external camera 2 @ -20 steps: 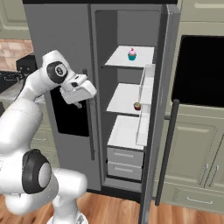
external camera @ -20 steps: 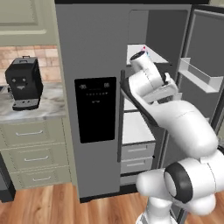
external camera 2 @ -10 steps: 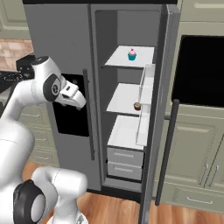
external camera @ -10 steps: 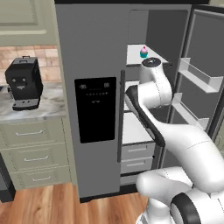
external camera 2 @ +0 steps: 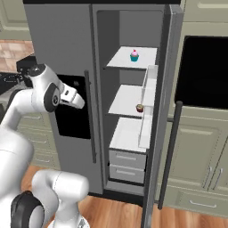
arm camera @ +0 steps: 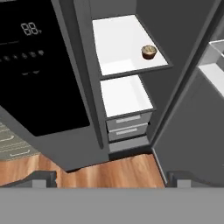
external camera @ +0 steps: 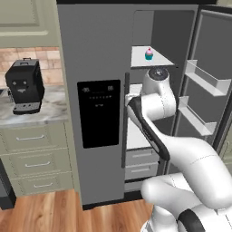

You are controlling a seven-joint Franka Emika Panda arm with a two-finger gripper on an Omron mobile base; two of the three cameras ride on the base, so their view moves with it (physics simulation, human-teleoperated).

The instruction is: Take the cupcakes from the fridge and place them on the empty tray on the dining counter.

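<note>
left base view: the fridge (external camera: 104,90) stands open, and a teal-wrapped cupcake (external camera: 148,54) sits on its top shelf above the arm's bent elbow. right base view: a second, brown cupcake (external camera 2: 140,108) rests on the middle shelf, the gripper (external camera 2: 75,100) well apart from it; its spread i cannot tell. hand view: the brown one lies ahead. likely light and soft, so pinch the wrapper, not the frosting.

Tool (arm camera: 112,180) fingertips (arm camera: 40,179) low, set wide apart, nothing between them. Ahead: fridge (arm camera: 83,109) with right door open. Black dispenser panel (arm camera: 35,65) ahead-left, digits lit. Brown-topped cupcake (arm camera: 149,52) on white shelf (arm camera: 122,43), far ahead-right, near shelf's right edge. Second white shelf (arm camera: 124,94) nearer, then two grey drawers (arm camera: 129,127). Wood floor (arm camera: 109,170) just beyond tips.
</note>
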